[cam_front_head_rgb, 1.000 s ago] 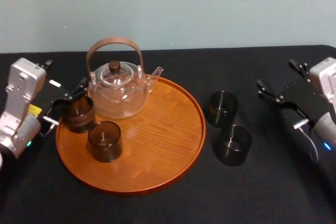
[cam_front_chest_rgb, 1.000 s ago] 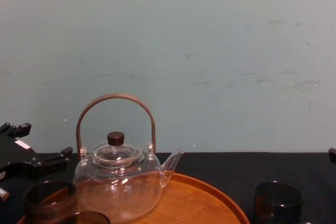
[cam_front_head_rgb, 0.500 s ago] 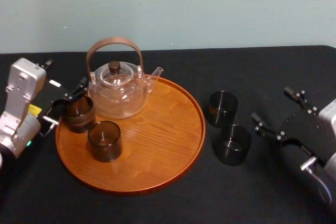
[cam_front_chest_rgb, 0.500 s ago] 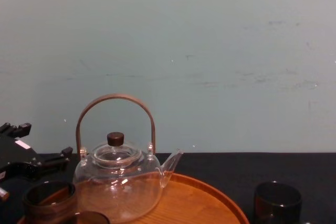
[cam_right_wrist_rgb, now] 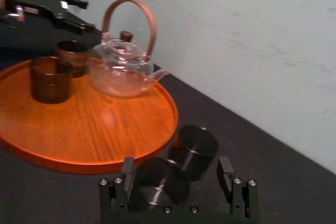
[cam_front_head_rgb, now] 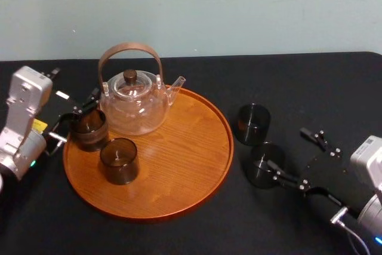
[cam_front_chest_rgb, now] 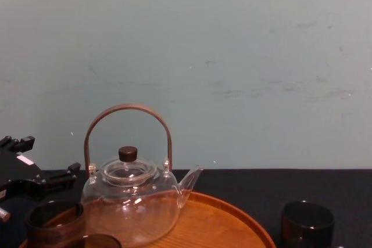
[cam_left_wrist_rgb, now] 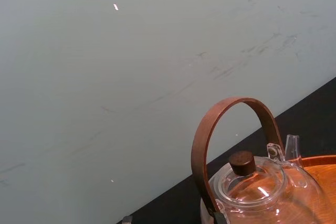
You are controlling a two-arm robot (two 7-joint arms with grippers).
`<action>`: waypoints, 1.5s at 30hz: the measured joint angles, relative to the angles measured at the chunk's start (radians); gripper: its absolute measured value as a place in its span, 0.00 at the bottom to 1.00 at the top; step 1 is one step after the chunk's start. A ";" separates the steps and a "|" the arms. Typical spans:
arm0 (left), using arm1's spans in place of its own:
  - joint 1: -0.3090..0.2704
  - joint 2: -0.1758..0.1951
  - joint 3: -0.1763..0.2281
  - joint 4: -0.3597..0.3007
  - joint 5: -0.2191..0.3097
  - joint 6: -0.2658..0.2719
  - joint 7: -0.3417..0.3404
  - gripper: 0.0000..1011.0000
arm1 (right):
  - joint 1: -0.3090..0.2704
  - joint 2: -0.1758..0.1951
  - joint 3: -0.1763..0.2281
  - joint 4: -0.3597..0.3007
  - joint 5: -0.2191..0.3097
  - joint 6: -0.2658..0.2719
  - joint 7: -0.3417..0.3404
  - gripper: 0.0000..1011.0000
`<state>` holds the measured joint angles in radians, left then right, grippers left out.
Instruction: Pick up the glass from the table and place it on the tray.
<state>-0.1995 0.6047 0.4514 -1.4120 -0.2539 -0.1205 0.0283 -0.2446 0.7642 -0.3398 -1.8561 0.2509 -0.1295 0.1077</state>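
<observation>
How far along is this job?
Done: two glasses stand on the tray. In hand: the open right gripper hovers at the nearer glass on the table. To do: grip and move it, then the farther glass. The left gripper idles by the tray.

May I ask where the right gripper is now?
In the head view, the right gripper is lower right, open, by the nearer glass, right of the tray.

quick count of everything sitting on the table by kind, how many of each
dark glasses: 4
glass teapot: 1
wooden tray: 1
total: 6
</observation>
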 joint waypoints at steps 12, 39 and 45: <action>0.000 0.000 0.000 0.000 0.000 0.000 0.000 0.99 | 0.003 -0.020 0.006 0.006 0.076 0.062 0.100 0.99; 0.000 0.000 0.000 0.000 0.000 0.000 0.000 0.99 | -0.007 -0.080 0.059 0.064 0.045 0.122 0.134 0.99; 0.000 0.000 0.000 0.000 0.000 0.000 0.000 0.99 | 0.013 -0.098 0.059 0.095 0.049 0.135 0.165 0.99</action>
<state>-0.1995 0.6047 0.4514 -1.4120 -0.2539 -0.1205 0.0283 -0.2320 0.6660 -0.2812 -1.7607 0.3003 0.0058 0.2731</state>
